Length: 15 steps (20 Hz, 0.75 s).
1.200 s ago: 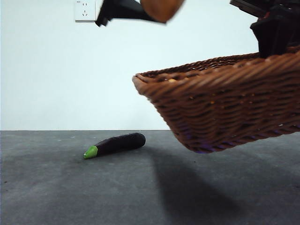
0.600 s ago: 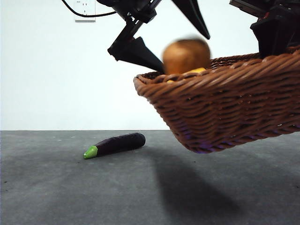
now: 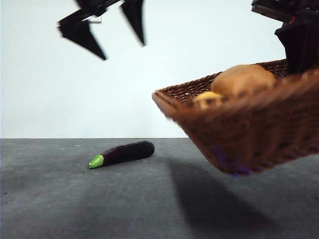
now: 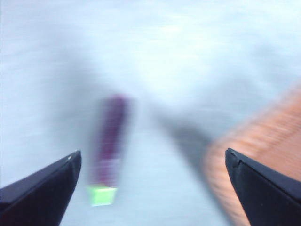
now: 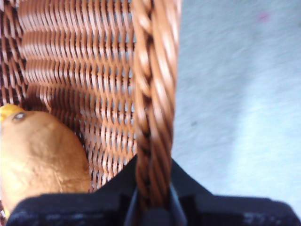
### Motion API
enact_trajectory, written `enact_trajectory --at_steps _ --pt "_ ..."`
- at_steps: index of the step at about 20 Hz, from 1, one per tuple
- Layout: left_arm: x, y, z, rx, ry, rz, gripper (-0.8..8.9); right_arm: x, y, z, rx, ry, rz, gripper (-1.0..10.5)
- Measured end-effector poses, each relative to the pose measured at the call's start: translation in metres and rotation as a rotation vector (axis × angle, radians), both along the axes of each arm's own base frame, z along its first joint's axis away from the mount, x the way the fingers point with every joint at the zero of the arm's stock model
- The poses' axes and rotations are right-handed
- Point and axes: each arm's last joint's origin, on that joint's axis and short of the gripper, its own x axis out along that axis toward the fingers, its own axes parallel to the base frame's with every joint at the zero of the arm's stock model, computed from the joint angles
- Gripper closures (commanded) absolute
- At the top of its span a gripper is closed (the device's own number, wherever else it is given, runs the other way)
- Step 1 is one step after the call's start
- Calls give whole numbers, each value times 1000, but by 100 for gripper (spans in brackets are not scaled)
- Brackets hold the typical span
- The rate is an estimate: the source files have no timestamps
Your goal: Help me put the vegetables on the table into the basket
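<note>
Wicker basket (image 3: 239,124) held off the tabletop (image 3: 75,199), right hand (image 5: 153,197) clamped on its rim; potato (image 3: 242,79) and corn (image 3: 208,98) inside. Left hand (image 3: 112,27) empty, jaws apart, above eggplant (image 3: 122,153). Next: descend, grasp eggplant.

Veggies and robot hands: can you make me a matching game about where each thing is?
Things:
1. potato
2. eggplant
3. left gripper
4. right gripper

Places or states:
A. lying on the table
B. open and empty, up in the air
C. inside the basket beside the corn
D. clamped on the basket's rim

Pairs: 1-C, 2-A, 3-B, 4-D
</note>
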Motion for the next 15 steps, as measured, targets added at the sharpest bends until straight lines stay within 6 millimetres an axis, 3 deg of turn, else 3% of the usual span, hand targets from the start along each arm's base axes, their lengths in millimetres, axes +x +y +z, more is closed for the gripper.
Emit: enact_trajectory --at_steps 3,6,9,12,15 --pt "29 25 -22 45 48 57 188 0 1 0 14 0 3 957" --pt "61 17 -76 86 166 1 188 4 0 1 32 -35 -14 957" --pt "84 8 -122 166 238 -65 188 10 -14 2 48 -31 -75 957" --pt "110 -2 -148 222 301 -113 188 12 -30 1 65 -3 -126 957" --pt "121 -15 -159 266 301 -157 216 13 -35 1 61 -4 -128 957"
